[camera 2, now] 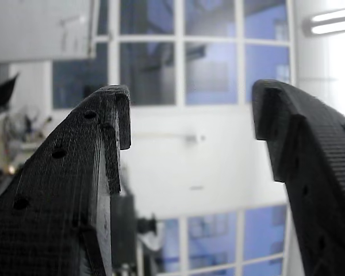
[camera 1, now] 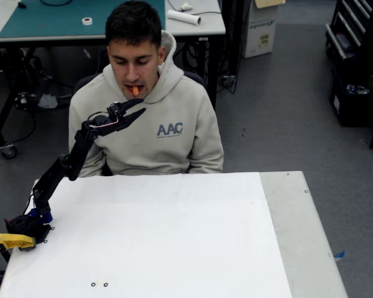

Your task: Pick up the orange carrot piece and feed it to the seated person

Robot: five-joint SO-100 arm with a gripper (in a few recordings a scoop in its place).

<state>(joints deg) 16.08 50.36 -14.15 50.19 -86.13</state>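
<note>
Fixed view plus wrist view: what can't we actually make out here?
- Orange carrot piece, fixed view: sits in the seated person's mouth; its inner end is hidden by the lips.
- Person's legs, fixed view: hidden behind the table.
- End effector, fixed view: small and dark; the wrist view shows it open and empty.
- Wrist view background: blurred windows.

Fixed view looks down; wrist view faces windows.

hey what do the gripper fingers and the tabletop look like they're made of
The gripper fingers look like matte black 3D-printed plastic: fine layer lines and small round holes show on them in the wrist view. The tabletop is smooth, flat and white with a dull finish, perhaps laminate or painted board; the fixed view can't settle which. A greyer strip runs along its right side.
</note>
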